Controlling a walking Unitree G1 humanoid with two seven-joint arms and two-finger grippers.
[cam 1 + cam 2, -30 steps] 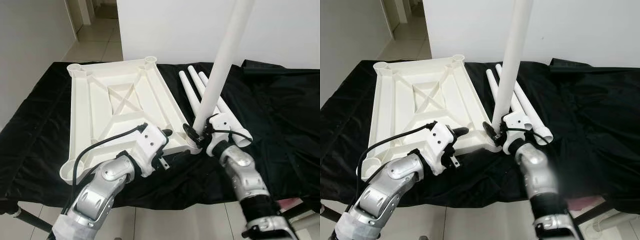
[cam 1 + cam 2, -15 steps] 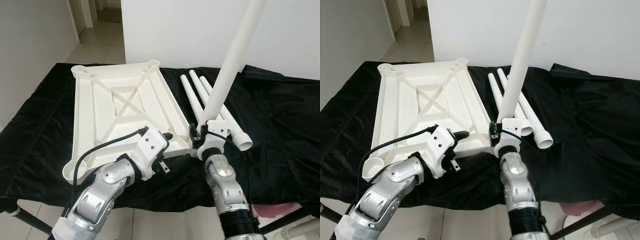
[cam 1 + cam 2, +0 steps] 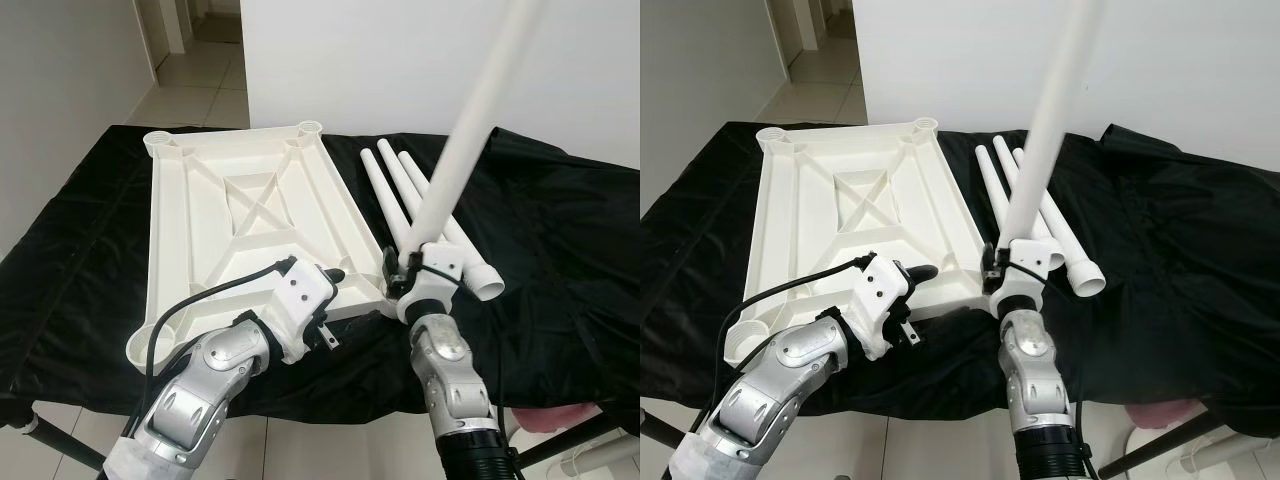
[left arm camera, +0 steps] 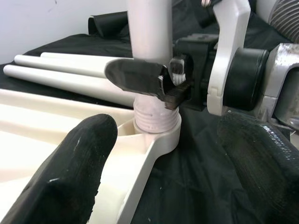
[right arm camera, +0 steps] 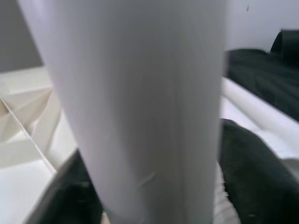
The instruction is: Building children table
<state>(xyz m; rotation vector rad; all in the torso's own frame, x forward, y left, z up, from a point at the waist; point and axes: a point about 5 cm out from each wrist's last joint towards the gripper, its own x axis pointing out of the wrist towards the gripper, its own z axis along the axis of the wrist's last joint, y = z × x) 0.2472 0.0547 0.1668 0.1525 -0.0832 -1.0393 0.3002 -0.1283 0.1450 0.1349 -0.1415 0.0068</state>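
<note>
1 leg [image 3: 470,130], clamped by the right gripper [image 3: 410,272], enters the tabletop [image 3: 230,220] corner socket [image 4: 156,133]; left gripper [image 3: 335,272] open, empty; 3 spare legs [image 3: 400,195] remain.

White moulded-plastic tabletop [image 3: 240,215], upside down: smooth, slight sheen, ribbed underside w/ cream tint. Upright white plastic leg [image 3: 470,130] at its near right corner: smooth, semi-gloss; ridged threaded end [image 4: 156,119] sits in the corner socket. Three loose white plastic tube legs [image 3: 410,200] to the right, same smooth finish. Black cloth cover [image 3: 560,260]: thin, crinkled, glossy like satin/nylon, catches light on folds. Left gripper [image 3: 335,272] fingers [image 4: 70,172]: black, matt, finely grainy rubber-like. Right gripper [image 3: 400,270] fingers [image 4: 140,77] smoother, faint shine. Gripper housings white plastic; arms brushed silver metal, satin. Floor tiles [image 3: 195,80] far left: pale, glossy.
</note>
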